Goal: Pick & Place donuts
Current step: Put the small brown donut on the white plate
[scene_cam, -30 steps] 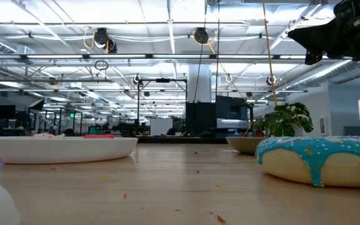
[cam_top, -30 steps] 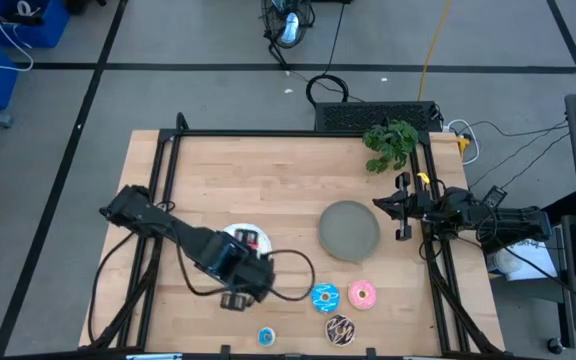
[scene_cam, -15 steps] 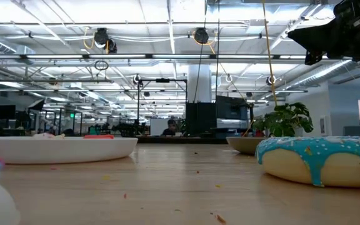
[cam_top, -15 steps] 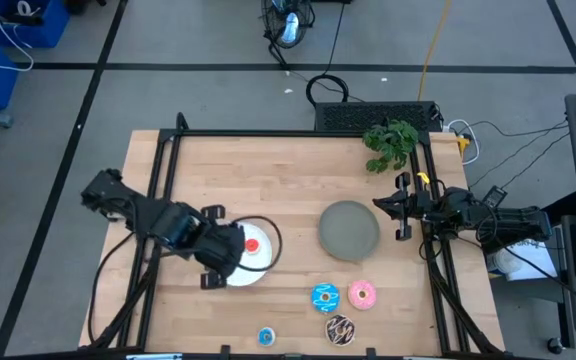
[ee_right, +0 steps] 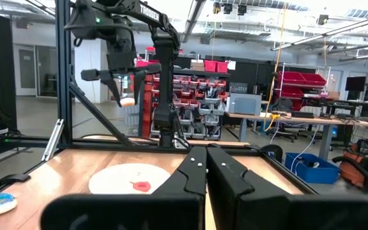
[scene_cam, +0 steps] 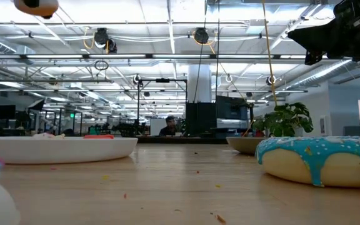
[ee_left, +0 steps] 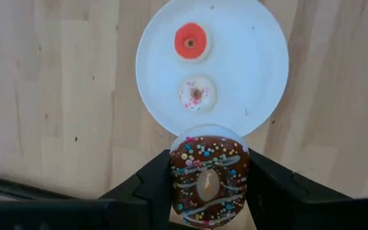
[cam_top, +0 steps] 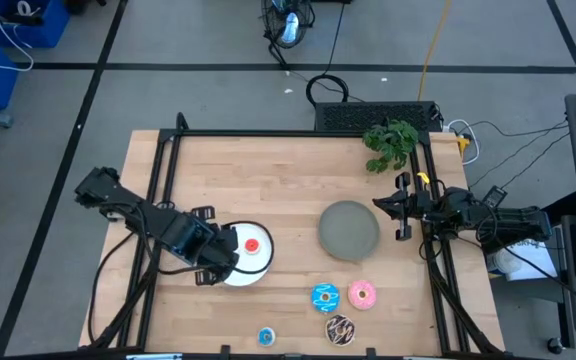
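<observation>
left gripper (ee_left: pixel 208 185), clamping the brown donut (ee_left: pixel 208 181), has retreated over the white plate's (ee_left: pixel 260 38) edge (release seems imminent); right gripper (ee_right: pixel 206 167) closed, idle.

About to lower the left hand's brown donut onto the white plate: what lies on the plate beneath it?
Left wrist view: the left hand holds the brown donut over the white plate's rim; farther in lie a white donut and a red donut.

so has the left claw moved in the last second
Yes. In the high view the left claw has gone from past the near edge of the white plate back to the plate's left side, carrying the brown donut.
</observation>
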You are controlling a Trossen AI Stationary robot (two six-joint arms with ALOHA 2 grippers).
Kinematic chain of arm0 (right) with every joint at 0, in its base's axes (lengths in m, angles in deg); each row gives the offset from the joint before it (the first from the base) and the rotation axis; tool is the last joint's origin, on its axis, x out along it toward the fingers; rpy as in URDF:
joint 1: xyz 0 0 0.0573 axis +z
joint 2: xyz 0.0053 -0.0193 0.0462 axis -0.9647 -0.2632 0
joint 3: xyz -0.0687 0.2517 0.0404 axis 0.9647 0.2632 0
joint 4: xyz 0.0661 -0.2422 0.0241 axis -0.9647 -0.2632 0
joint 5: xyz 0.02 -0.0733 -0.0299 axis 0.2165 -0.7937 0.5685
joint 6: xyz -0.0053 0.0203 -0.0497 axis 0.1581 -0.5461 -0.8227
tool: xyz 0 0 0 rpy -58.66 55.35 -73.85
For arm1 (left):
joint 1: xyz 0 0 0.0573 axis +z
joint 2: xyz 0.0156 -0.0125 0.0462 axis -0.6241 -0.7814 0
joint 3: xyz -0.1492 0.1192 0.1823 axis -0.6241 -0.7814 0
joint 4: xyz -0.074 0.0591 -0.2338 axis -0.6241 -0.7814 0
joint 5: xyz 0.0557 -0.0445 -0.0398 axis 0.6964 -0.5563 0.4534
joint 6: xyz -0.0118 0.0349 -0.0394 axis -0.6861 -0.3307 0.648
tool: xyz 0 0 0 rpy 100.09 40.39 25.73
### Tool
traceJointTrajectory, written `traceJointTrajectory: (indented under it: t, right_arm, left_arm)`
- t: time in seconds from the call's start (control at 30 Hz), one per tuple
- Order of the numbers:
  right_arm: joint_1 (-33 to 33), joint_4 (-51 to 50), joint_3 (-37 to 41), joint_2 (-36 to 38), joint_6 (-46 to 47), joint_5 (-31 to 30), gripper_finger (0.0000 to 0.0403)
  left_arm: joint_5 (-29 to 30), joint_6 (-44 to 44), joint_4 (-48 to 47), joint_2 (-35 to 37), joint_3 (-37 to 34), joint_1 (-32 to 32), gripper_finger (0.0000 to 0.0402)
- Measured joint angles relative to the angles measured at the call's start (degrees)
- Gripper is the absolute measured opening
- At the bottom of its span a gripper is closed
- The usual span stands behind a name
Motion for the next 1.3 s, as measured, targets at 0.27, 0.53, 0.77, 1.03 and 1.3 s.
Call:
traceJointTrajectory:
  t: [0.27,0.53,0.77,1.03,1.3]
  right_arm:
    - [0.01,0.02,0.00,0.00,0.00,0.01,0.0000]
    - [-0.01,0.02,0.02,0.00,0.00,-0.02,0.0000]
    - [0.01,0.04,0.00,0.00,0.00,-0.02,0.0000]
    - [0.00,0.04,0.01,0.00,0.00,-0.02,0.0000]
    - [-0.01,0.23,0.00,0.00,0.01,0.00,0.0000]
  left_arm:
    - [0.61,0.57,0.80,0.01,-0.79,0.00,0.0158]
    - [1.22,-1.34,3.71,-0.23,-0.79,0.00,0.0155]
    - [1.94,-0.86,3.79,-0.23,-0.79,0.04,0.0166]
    - [2.38,-0.38,6.57,-0.23,-0.79,0.74,0.0181]
    - [2.22,-1.40,11.44,-4.62,-0.74,2.36,0.0182]
